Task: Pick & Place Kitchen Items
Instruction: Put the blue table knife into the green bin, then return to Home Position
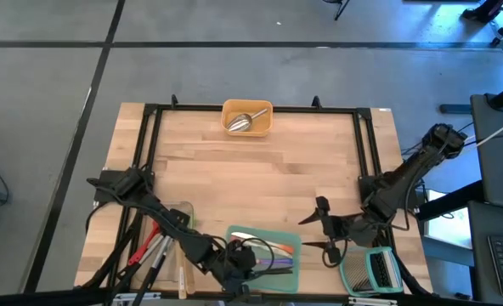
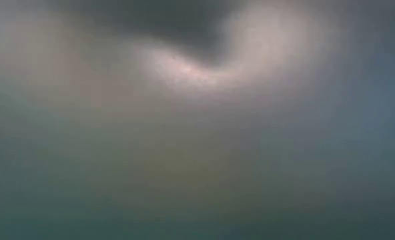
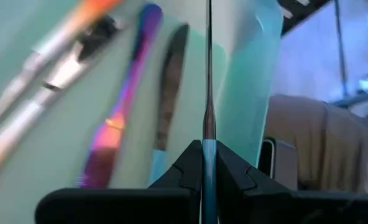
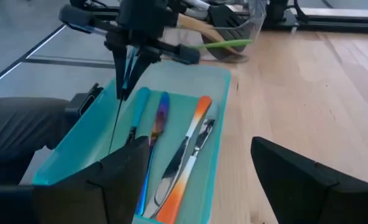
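My left gripper [image 1: 234, 259] hangs over the teal tray [image 1: 234, 231] at the table's near edge, shut on a thin tool with a blue handle and a dark shaft [image 3: 209, 93]. The right wrist view shows this gripper [image 4: 129, 68] above the tray [image 4: 78, 137], with the tool [image 4: 117, 112] pointing down into it. Iridescent cutlery [image 4: 160, 115] and an orange-handled piece [image 4: 193, 140] lie flat in the tray. My right gripper [image 1: 324, 234] is open and empty, right of the tray. A steel scoop [image 1: 241, 121] lies in the yellow tray [image 1: 268, 109]. My left gripper pinches the thin tool's blue handle [image 3: 209, 163] between its two fingers, from above, fingers pointing down along the tool. The tool hangs upright below the fingers, its dark shaft [image 4: 115, 124] reaching down into the teal tray. Whether its tip touches the tray floor does not show.
A clear tray [image 1: 182, 211] with red-handled and black utensils [image 1: 149, 251] stands at the near left. A green-framed slatted rack [image 1: 372, 270] sits at the near right. Black frame rails [image 1: 251, 109] run round the table. The low view is a blur.
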Controlling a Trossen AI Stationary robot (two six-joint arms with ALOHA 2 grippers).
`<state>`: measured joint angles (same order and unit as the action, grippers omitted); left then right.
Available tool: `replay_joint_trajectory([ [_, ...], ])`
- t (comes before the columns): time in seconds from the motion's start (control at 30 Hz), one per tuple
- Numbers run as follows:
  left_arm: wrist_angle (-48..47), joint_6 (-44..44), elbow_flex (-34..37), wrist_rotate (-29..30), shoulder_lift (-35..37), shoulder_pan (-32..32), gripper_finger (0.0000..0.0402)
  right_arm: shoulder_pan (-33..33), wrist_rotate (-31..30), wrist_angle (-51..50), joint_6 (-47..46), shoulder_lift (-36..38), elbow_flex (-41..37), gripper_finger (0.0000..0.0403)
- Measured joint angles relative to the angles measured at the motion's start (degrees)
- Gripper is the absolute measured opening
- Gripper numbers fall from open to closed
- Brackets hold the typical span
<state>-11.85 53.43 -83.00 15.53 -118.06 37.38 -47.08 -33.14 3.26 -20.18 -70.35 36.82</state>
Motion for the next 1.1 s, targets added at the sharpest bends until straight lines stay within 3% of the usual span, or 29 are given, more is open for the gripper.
replay_joint_trajectory([
  [0.4, 5.51, -3.08, 0.00, -10.29, -5.61, -2.25, 0.0012, -0.34, -1.51, -0.37, -0.18, -0.91, 0.00, 0.0287],
  [0.6, 5.10, -3.91, 0.02, -10.37, -6.62, -3.08, 0.0014, -0.28, -1.57, -0.47, -0.42, -1.37, 0.00, 0.0286],
  [0.87, 4.86, -4.86, 0.01, -10.12, -6.62, -3.02, 0.0070, -0.30, -1.38, -0.54, -0.42, -1.37, 0.00, 0.0286],
  [1.1, 4.26, -6.27, 0.00, -9.22, -5.96, -3.03, 0.0084, -0.30, -1.36, -0.67, -0.40, -1.37, 0.00, 0.0286],
])
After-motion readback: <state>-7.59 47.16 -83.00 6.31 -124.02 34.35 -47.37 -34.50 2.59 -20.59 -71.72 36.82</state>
